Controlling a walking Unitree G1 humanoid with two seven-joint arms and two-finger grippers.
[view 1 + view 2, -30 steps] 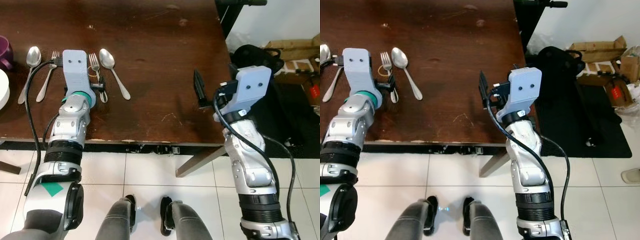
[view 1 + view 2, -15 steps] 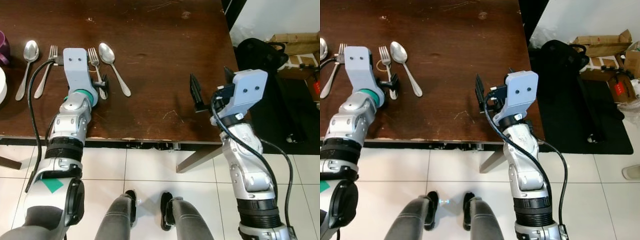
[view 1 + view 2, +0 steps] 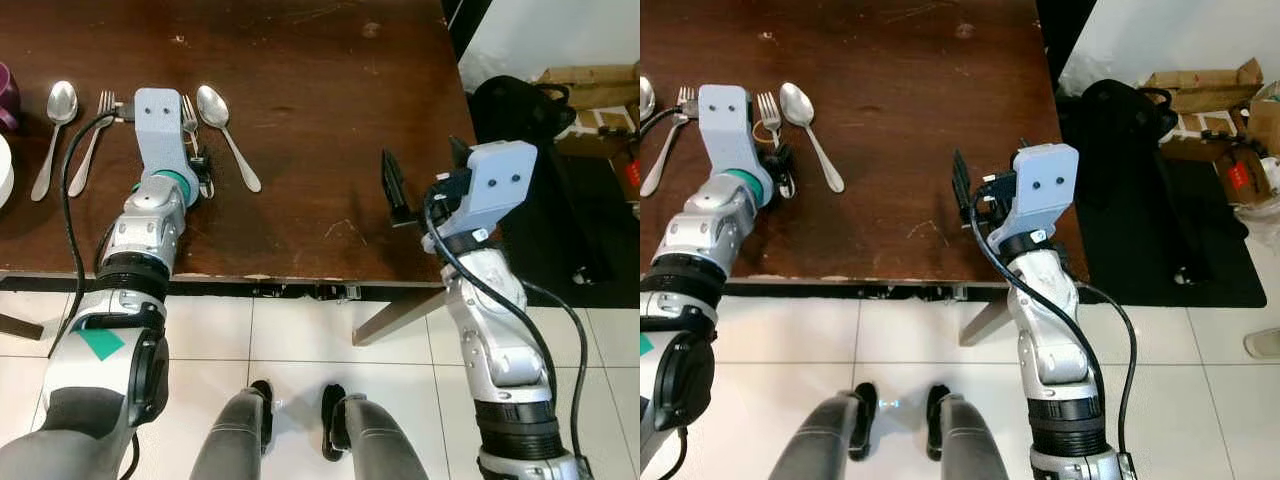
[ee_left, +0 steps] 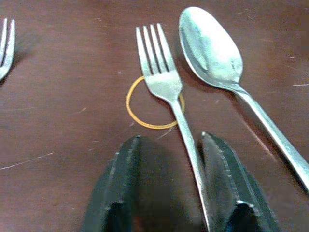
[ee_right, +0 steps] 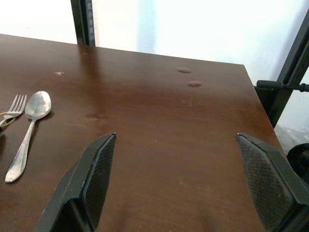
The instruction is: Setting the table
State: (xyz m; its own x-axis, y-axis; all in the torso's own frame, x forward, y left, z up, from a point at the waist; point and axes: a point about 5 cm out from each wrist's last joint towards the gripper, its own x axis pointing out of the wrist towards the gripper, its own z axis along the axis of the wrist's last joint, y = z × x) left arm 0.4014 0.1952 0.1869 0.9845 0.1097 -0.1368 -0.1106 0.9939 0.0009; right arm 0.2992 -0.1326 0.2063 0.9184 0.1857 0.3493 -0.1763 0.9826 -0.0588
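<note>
Fork point(image 4: 166, 84), spoon point(image 4: 211, 48): shiny metal; table point(image 4: 67, 72): dark scratched wood; fingers point(image 4: 118, 193): matt black plastic.

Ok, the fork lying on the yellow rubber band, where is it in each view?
Left eye: fork just right of the left arm's grey housing.
Right eye: upper left.
Left wrist: centre, handle running between the left tool's fingers.
Right wrist: tines at the left edge.
Shared landmark: the spoon beside it.

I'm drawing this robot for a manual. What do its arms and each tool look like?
Both arms are jointed silver metal with black ribbed bands and a black cable looping alongside. Each wrist carries a pale blue-grey box with two small holes. The left tool and right tool each have two long black fingers. The left arm has teal accents.
</note>
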